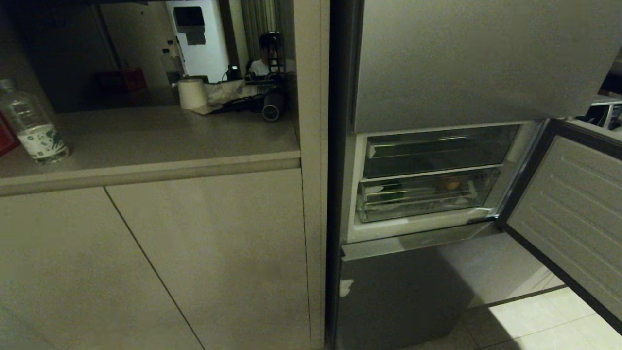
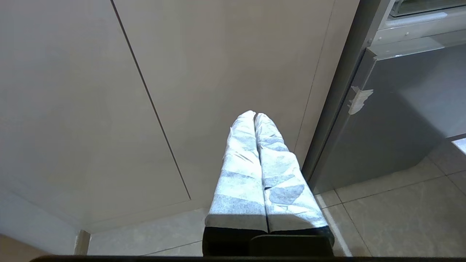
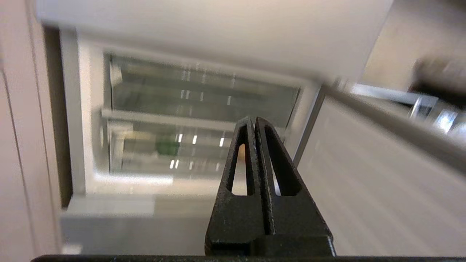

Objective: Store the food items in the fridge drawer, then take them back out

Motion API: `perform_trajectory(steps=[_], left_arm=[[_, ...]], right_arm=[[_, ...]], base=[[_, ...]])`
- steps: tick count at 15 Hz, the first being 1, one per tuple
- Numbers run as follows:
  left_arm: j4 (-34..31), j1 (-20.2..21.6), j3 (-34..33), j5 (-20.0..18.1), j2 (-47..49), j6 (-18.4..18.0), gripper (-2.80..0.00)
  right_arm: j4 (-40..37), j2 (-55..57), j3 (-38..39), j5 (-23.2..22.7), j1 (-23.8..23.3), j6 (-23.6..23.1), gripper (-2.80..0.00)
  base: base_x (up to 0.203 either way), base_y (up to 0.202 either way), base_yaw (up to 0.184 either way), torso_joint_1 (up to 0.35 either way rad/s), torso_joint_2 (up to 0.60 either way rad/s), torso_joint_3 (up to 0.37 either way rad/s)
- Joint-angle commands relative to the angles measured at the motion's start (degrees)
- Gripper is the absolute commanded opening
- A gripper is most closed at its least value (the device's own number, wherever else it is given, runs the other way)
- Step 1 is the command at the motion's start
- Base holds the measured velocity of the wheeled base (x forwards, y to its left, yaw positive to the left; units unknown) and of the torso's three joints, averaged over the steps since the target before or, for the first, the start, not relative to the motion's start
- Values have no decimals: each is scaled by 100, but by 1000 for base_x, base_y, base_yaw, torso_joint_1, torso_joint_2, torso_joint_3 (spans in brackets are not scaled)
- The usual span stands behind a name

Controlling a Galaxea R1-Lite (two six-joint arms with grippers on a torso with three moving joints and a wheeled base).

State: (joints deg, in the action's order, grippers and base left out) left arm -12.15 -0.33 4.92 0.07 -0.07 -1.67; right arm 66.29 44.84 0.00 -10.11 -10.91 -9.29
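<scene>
With the small round orange-brown fruit [image 1: 450,183] lying inside the closed clear plastic fridge drawer [image 1: 427,197], storing looked done and retrieval remained, the empty right gripper [image 3: 254,122] pinched together, facing the open compartment.

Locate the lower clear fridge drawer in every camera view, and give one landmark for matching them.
Head view: lower clear fridge drawer sits right of centre, under the upper drawer, with an orange-brown ball inside.
Left wrist view: not in it.
Right wrist view: blurred, left of centre, beyond the shut right pincer.
Shared landmark: the open ribbed fridge door.
</scene>
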Motion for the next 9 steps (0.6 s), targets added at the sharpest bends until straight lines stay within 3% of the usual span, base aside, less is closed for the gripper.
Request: perform_trajectory(steps=[1,3,7,9], left_arm=[[-6,-2,0,1,7,0,-280],[-6,-2,0,1,7,0,-280],[-6,-2,0,1,7,0,-280],[-6,-2,0,1,7,0,-280]], right_arm=[[-66,-903,176,1,55,3,-280],[-989,-1775,176,5,285,-23,-280],[-4966,-2820,176,530,1044,6,-280],[-6041,-3116,176,746,1293,68,-280]], base=[[0,0,0,0,0,0],[0,0,0,0,0,0],[0,0,0,0,0,0],[0,0,0,0,0,0]])
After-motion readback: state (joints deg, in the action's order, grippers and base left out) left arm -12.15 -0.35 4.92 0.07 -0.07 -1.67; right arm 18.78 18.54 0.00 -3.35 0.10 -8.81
